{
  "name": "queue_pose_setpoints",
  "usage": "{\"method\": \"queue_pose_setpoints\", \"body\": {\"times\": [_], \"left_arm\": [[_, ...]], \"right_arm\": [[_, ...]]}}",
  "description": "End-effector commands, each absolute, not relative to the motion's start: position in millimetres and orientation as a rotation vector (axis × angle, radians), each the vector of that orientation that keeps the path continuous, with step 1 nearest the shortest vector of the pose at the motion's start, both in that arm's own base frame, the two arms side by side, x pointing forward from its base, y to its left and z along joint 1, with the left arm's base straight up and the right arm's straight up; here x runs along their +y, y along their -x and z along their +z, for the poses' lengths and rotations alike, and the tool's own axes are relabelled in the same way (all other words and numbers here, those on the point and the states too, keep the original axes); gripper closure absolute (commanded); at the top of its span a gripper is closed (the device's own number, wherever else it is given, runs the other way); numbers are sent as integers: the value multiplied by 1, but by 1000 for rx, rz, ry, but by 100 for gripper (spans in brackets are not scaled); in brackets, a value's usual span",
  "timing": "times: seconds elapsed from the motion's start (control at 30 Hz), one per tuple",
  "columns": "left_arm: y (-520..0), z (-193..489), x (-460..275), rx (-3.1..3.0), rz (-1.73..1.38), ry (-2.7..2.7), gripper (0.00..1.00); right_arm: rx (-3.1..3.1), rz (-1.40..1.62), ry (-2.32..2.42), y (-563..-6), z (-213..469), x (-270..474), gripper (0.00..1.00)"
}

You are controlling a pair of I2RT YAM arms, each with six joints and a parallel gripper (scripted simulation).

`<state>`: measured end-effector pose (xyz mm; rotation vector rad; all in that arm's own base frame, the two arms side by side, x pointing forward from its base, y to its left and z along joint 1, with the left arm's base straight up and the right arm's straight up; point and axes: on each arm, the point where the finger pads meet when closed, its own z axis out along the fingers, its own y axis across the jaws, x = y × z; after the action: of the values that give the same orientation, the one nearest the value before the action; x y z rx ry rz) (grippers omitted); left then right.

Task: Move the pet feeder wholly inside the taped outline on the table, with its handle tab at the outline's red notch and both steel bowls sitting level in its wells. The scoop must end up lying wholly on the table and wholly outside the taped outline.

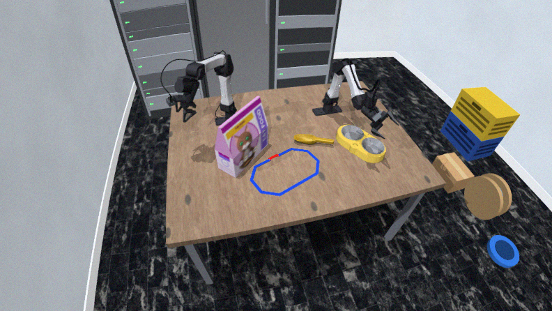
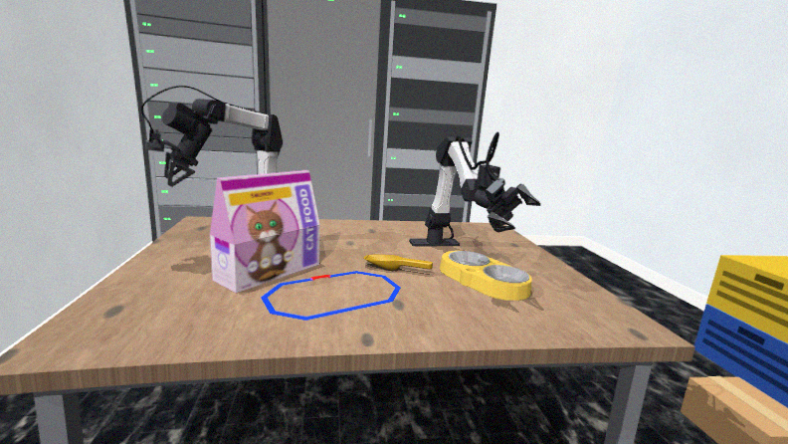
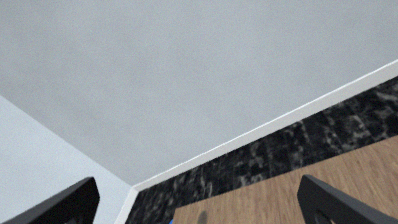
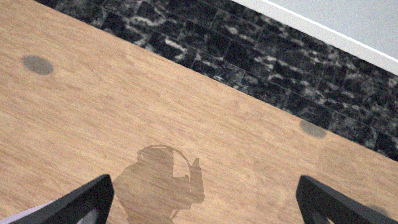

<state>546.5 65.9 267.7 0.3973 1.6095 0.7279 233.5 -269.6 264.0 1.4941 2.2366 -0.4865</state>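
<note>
The yellow pet feeder (image 1: 359, 153) (image 2: 469, 279) lies on the table, outside the outline, at picture right. Its two steel bowls (image 1: 351, 132) (image 1: 373, 145) (image 2: 469, 258) (image 2: 505, 273) look level in the wells. Its handle tab is hard to make out. The blue taped outline (image 1: 298, 183) (image 2: 348, 309) has a red notch (image 1: 273, 157) (image 2: 320, 277) on its far side. The yellow scoop (image 1: 307, 139) (image 2: 385, 261) lies between outline and feeder, outside the tape. My left gripper (image 1: 387, 125) (image 2: 523, 213) (image 3: 198, 186) is open above the feeder's far side. My right gripper (image 1: 185, 111) (image 2: 179, 171) (image 4: 204, 184) is open, raised beyond the bag.
A tall cat food bag (image 1: 243, 142) (image 2: 265, 237) stands beside the outline's notch side, between it and my right arm. Its edge shows in the right wrist view (image 4: 22, 217). Crates (image 1: 477, 119), cardboard and a blue ring (image 1: 494, 262) are off the table at picture right.
</note>
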Motion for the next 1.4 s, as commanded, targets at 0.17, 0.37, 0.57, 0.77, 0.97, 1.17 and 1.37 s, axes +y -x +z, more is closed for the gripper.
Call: {"method": "queue_pose_setpoints", "body": {"times": [0.17, 0.37, 0.57, 0.77, 0.97, 1.17, 1.37], "left_arm": [[-546, 276, 66, 1593, 730, -390, 0], [-546, 276, 66, 1593, 730, -390, 0], [-546, 276, 66, 1593, 730, -390, 0], [-526, 244, 58, 1760, 672, -399, 0], [-464, 214, 17, 2004, 525, -444, 0], [-424, 201, -9, 2153, 407, -462, 0], [-374, 192, -50, 2306, 237, -491, 0]], "right_arm": [[2220, -488, -1489, -234, 269, -270, 0], [2220, -488, -1489, -234, 269, -270, 0], [2220, -488, -1489, -234, 269, -270, 0], [2233, -476, -1401, -261, 259, -269, 0], [2131, -403, -1006, -318, 313, -214, 0], [2053, -350, -765, -341, 358, -171, 0], [2047, -189, -457, -364, 367, -86, 0]]}}
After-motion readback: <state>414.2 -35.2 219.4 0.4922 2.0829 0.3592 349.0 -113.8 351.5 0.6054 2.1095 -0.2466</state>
